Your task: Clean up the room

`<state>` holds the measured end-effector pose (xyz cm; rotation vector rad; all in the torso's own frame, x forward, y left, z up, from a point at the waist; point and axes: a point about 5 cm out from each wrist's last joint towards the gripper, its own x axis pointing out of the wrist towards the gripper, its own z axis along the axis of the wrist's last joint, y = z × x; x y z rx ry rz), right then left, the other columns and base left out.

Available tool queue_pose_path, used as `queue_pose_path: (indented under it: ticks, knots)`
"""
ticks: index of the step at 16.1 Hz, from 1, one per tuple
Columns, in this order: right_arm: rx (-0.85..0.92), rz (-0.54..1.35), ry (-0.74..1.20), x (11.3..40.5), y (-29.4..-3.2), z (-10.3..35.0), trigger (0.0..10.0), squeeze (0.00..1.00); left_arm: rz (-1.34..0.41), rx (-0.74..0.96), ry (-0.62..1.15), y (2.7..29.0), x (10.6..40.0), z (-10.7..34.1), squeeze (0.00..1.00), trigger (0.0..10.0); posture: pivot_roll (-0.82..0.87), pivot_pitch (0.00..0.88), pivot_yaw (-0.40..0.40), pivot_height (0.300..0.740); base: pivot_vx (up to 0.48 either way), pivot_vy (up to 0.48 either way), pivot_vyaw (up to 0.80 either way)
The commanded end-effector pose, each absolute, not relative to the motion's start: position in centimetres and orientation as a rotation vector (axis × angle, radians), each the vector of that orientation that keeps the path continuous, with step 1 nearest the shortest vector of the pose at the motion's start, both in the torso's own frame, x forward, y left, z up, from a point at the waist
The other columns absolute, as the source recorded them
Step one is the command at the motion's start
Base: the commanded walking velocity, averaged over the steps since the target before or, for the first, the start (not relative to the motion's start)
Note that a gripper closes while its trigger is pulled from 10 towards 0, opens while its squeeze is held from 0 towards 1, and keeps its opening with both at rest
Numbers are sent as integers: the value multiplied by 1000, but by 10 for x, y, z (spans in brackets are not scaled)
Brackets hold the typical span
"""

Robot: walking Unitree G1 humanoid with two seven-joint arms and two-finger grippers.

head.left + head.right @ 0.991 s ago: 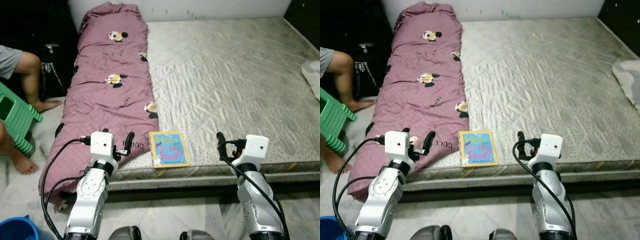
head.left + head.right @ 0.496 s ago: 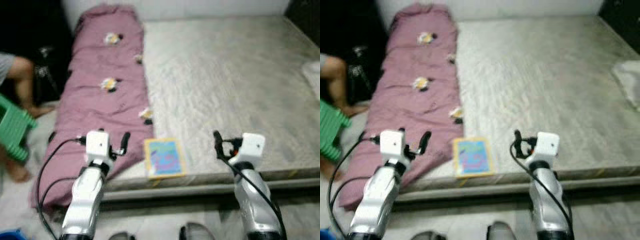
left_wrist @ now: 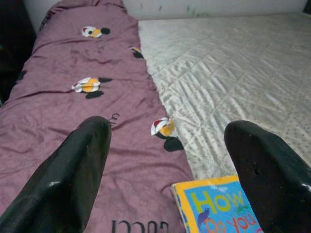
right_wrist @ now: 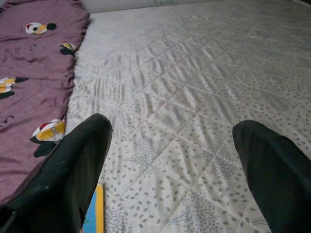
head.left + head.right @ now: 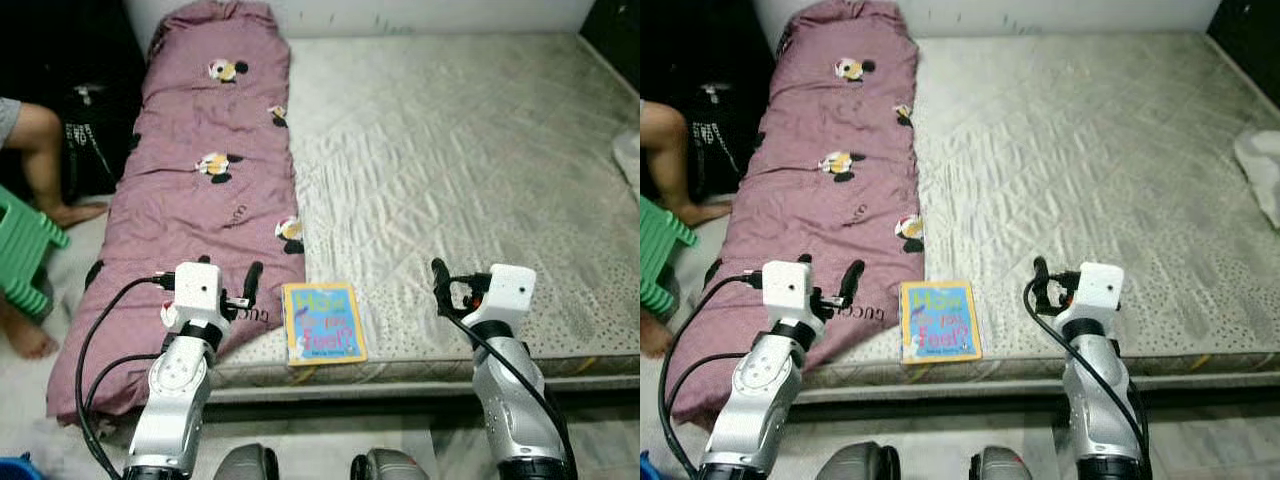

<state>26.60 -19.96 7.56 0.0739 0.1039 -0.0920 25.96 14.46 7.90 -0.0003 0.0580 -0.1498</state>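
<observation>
A yellow-edged blue picture book [image 5: 322, 322] lies flat at the near edge of a bare grey mattress [image 5: 450, 150]. A purple quilt with cartoon prints [image 5: 200, 190] runs along the mattress's left side and hangs over its edge. My left gripper [image 5: 250, 284] hovers open over the quilt's near end, just left of the book. In the left wrist view the book's corner [image 3: 218, 208] shows between the spread fingers [image 3: 73, 170]. My right gripper [image 5: 438, 277] is open and empty above the mattress, right of the book.
A person's leg [image 5: 40, 150] and a green stool [image 5: 25, 255] are on the floor at the left, beside a black bag [image 5: 90, 140]. A white cloth [image 5: 630, 160] lies at the mattress's right edge. A blue bucket's rim [image 5: 10, 468] shows at the bottom left.
The whole picture has shifted and was blurred half a second ago, so the camera moved. The book, the quilt and both grippers keep the same layout.
</observation>
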Motion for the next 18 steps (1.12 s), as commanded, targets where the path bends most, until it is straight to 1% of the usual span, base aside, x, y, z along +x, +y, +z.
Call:
queue_pose_path:
  ticks: [1, 2, 5, 8, 10, 12, 15, 16, 18]
  knots:
    - [79, -107, 105, 264, -203, 77, 10000, 0, -139, 6, 72, 147, 258, 77, 0, 10000, -64, 119, 23, 740, 0, 0, 0]
    - [82, -110, 119, 264, -203, 75, 10000, 0, -132, 6, 73, 148, 258, 77, 0, 10000, -64, 123, 22, 740, 0, 0, 0]
    - [79, -109, 123, 261, -204, 74, 10000, 0, -56, -22, 121, 157, 254, 69, 0, 10000, -65, 131, 17, 740, 0, 0, -800]
    - [79, -108, 127, 260, -204, 74, 10000, 0, 57, -77, 144, 174, 254, 66, 0, 10000, -60, 136, 13, 740, 0, 0, -800]
    - [87, -99, 115, 258, -202, 75, 10000, 0, 54, -54, 131, 176, 250, 67, 0, 10000, -59, 141, 15, 740, 0, 0, 0]
    - [116, -90, 106, 252, -198, 76, 10000, 0, 48, -36, 139, 178, 242, 67, 0, 10000, -53, 182, 20, 740, 0, 0, 0]
    - [118, -72, 131, 241, -193, 68, 10000, 0, 37, -28, 149, 178, 237, 65, 0, 10000, -45, 180, 31, 740, 0, 0, 0]
    - [124, -76, 132, 241, -191, 68, 10000, 0, 38, -29, 148, 180, 238, 65, 0, 10000, -45, 179, 34, 736, 0, 0, 0]
    - [131, -76, 128, 242, -190, 69, 10000, 0, 39, -13, 145, 182, 238, 66, 0, 10000, -47, 180, 35, 711, 0, 0, 0]
